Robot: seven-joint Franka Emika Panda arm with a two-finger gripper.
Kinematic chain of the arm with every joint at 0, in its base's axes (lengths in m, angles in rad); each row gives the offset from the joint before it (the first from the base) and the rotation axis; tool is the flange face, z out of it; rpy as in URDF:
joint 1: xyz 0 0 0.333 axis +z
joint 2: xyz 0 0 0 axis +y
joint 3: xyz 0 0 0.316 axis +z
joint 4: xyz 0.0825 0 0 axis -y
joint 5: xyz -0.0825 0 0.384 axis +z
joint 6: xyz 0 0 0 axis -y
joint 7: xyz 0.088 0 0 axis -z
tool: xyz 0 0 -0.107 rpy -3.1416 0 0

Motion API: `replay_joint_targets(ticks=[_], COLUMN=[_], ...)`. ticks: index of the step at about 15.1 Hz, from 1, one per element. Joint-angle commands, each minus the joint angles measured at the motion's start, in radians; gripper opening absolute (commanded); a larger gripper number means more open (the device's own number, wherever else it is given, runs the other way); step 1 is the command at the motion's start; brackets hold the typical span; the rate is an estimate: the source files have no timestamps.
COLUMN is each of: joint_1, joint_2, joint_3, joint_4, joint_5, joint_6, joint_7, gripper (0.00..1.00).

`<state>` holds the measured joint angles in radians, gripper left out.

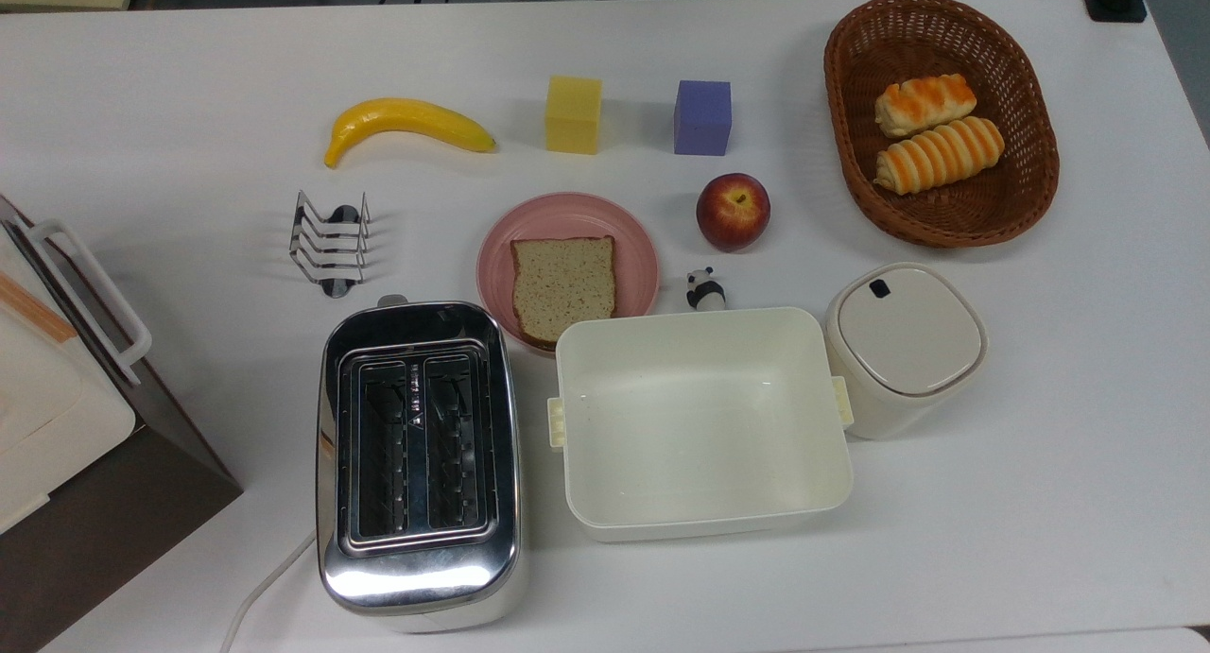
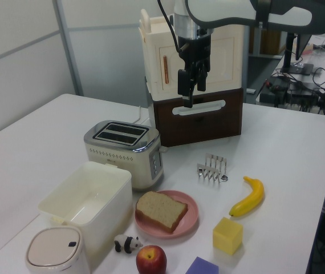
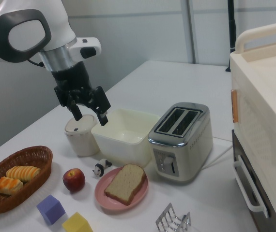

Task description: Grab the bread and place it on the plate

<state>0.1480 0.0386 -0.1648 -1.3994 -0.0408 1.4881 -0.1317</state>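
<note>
Black fingers of the claw (image 3: 88, 112) stand apart and empty, hanging high over the table (image 1: 142, 58). Below it, the bread (image 3: 124, 183) lies flat on the pink plate (image 3: 104, 194), beside the toaster (image 3: 181, 140) and the cream tub (image 3: 121, 135). So the job looks done. Bread like this is likely light, soft and easily crushed; a gentle pinch across opposite crust edges would suit.

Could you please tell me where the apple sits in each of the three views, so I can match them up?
Top view: apple, right of centre, right of the pink plate.
Left view: bottom edge, below the plate.
Right view: lower left, left of the plate.
Shared landmark: panda figurine beside it.
</note>
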Motion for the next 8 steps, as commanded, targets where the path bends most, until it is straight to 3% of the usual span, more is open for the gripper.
replay_joint_targets(ticks=[1,8], joint_1=[0.005,0.007], joint_2=[-0.012,-0.011], joint_3=[-0.006,-0.006], joint_4=[0.002,0.002], joint_5=[0.016,0.007], joint_6=[-0.023,-0.023], joint_7=[0.015,0.015], gripper=[1.0,1.0])
